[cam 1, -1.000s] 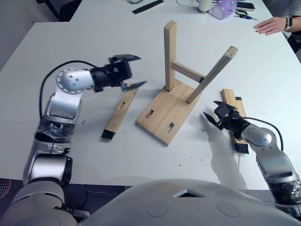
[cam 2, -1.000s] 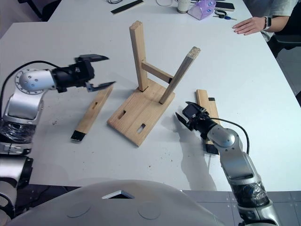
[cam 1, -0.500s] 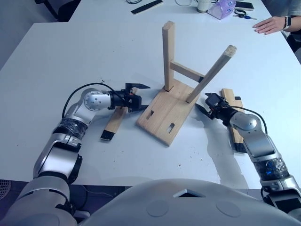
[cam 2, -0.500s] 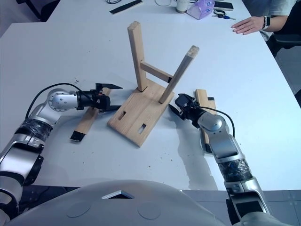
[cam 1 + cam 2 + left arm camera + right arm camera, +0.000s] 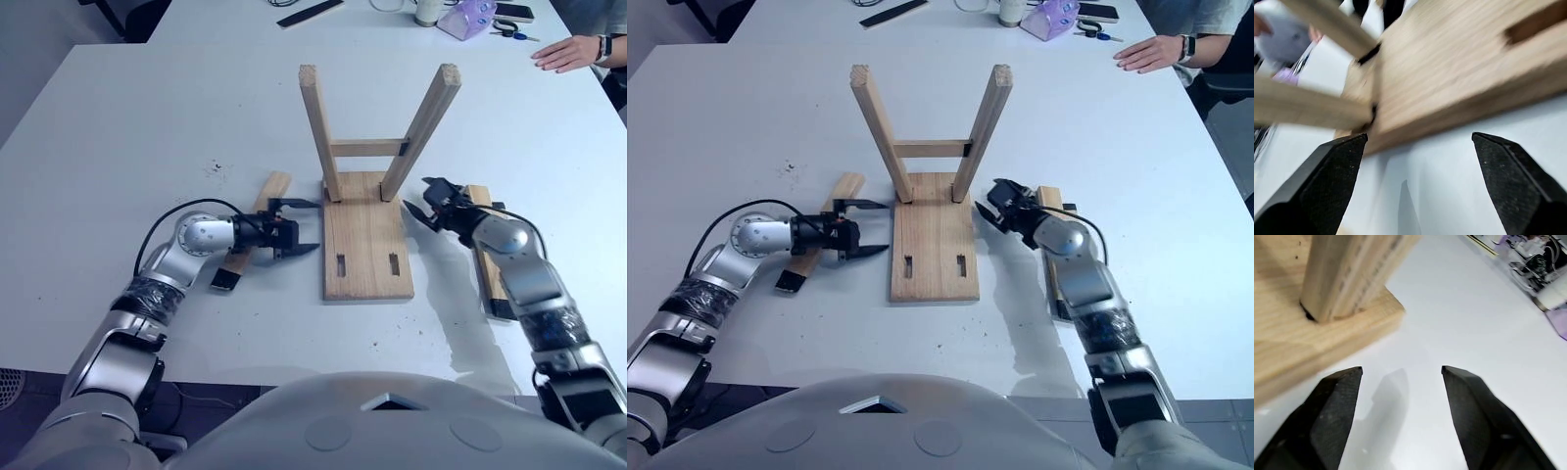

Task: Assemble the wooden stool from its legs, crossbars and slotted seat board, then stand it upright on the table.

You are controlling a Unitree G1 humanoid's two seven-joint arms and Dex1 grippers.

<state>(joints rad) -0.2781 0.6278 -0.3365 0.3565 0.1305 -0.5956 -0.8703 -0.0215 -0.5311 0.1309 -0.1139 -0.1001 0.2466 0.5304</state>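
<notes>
The slotted seat board (image 5: 363, 230) lies flat mid-table. Two legs (image 5: 321, 132) stand in its far slots, joined by a crossbar (image 5: 368, 148); the two near slots (image 5: 340, 262) are empty. My left gripper (image 5: 312, 225) is open just off the board's left edge, low over the table; the left wrist view has the board's edge (image 5: 1459, 73) between its fingers (image 5: 1327, 186). My right gripper (image 5: 419, 196) is open beside the board's far right corner (image 5: 1303, 347), near the right leg (image 5: 1352, 269). One loose leg (image 5: 269, 186) lies under my left arm, another (image 5: 489, 269) under my right.
Far back on the table are a black strip (image 5: 307, 12), a cup (image 5: 424, 10), a purple bag (image 5: 468, 18) and scissors. A person's hand (image 5: 568, 49) rests at the far right edge. Small crumbs dot the table.
The board with its legs has turned square to me. My left gripper came down and closed in on its left edge; my right gripper moved up beside the far right corner.
</notes>
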